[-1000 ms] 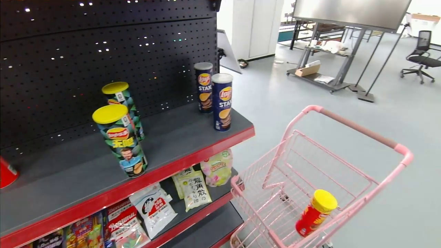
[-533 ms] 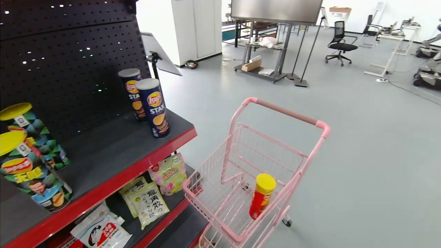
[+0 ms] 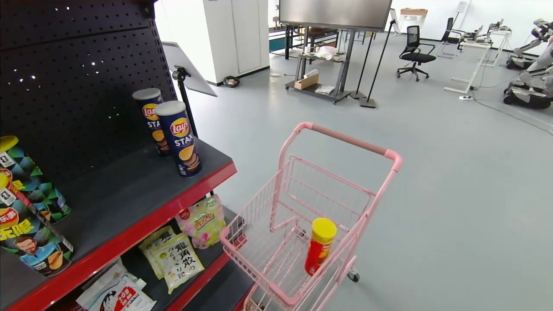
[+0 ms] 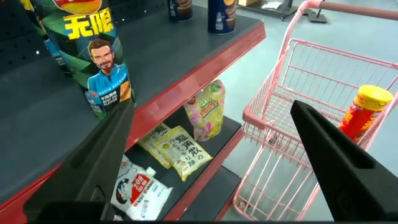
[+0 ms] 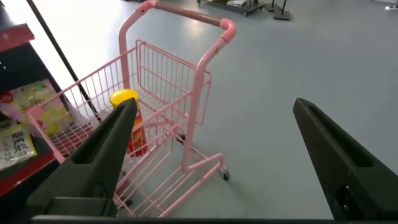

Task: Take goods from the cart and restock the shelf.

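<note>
The shelf [image 3: 142,196] stands just beside the pink cart [image 3: 348,142], on its left, with two blue canisters [image 3: 179,142] upright at the end nearest the cart. Inside the cart, near its right wall, a red canister [image 3: 319,247] with a yellow lid stands upright. It looks light, stiff, smooth and easily tipped, so mid-body below the lid seems the best hold. The left gripper [image 4: 212,106] and right gripper [image 5: 214,104], short of the cart, are spread wide and hold nothing.

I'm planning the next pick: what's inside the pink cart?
One red, yellow-lidded chip can stands in the pink cart, by the wall away from the shelf. No other goods are visible; its nearest corner is cut off in the head view.
</note>
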Robot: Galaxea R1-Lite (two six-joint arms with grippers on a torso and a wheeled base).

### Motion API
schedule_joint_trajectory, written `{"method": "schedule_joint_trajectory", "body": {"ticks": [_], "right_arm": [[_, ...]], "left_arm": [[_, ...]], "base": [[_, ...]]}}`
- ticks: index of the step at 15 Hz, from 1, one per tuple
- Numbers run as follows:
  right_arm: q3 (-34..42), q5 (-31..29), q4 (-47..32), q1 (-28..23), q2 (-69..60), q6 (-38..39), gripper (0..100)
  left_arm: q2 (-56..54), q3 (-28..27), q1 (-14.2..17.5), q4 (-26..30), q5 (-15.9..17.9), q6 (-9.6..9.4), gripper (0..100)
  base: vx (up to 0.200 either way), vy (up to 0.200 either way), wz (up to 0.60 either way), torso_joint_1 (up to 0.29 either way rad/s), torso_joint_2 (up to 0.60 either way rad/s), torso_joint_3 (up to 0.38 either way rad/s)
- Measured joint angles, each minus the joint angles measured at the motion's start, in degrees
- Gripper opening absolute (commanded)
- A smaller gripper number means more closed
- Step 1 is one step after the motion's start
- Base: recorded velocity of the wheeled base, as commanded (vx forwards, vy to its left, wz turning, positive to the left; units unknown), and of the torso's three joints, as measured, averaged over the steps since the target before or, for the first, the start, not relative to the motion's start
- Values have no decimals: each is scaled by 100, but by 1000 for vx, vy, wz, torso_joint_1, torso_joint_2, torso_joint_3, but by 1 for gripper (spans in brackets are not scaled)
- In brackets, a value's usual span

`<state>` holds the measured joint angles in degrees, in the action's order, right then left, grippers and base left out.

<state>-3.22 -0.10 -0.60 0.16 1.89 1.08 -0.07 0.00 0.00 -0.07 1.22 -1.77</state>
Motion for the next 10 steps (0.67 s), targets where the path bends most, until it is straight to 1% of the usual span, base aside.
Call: {"method": "schedule_joint_trajectory", "body": {"ticks": [2,5,7,10], "right_arm": [[-708,20,-2,39,591,386,100],[-1762,107,55,68,2428,672,100],[-2142,140,333,63,3890,819,100],[-2481,190,902,63,6093,839,100]], "left_arm": [[0,0,0,0,1,0,100],[0,0,0,0,-5,0,100],[0,0,0,0,-5,0,100],[0,0,0,0,-5,0,100]], "base": [[0,0,0,0,0,0],[0,0,0,0,0,0],[0,0,0,0,0,0],[0,0,0,0,0,0]]}}
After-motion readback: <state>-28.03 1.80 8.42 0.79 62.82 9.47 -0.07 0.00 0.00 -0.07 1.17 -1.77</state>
